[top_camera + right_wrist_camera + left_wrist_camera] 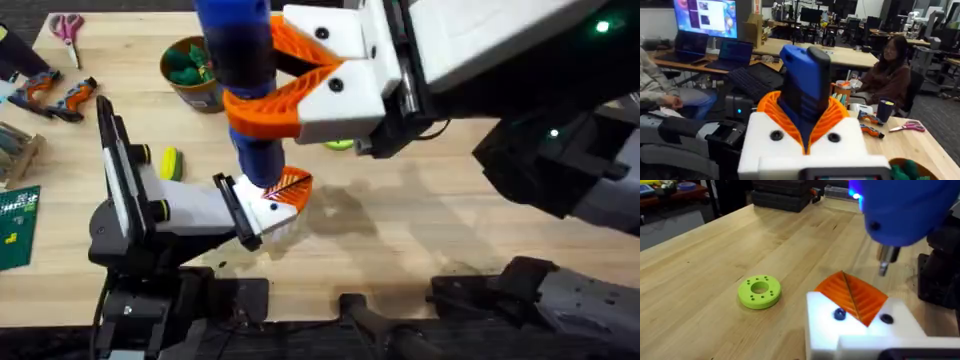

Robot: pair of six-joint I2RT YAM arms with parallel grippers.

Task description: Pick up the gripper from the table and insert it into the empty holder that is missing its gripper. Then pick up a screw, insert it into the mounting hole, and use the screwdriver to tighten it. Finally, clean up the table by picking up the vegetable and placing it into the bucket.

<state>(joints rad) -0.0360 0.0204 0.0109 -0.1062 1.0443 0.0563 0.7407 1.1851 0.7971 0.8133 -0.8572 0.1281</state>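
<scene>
My right gripper [268, 92] [805, 122] hangs high, shut on the blue screwdriver [240, 45] [802, 82], which points down. Its metal tip [883, 269] hovers just above and beside the white holder [262, 215] [832, 330] at the end of my left arm. The orange ribbed gripper [290, 187] [852, 295] sits in that holder, pressed against its twin, so my left gripper [844, 277] is shut on nothing. A blue screw [839, 314] sits in the holder's face. The yellow-green vegetable [171, 163] lies on the table [420, 230] left of the holder. The bucket [192, 72] stands at the back left.
A lime-green ring [759, 291] [340, 143] lies on the wood beyond the holder. Pink-handled scissors [67, 28] [907, 126] lie at the far left corner, with orange-and-black tools [55, 95] and a green board [18, 225] along the left edge.
</scene>
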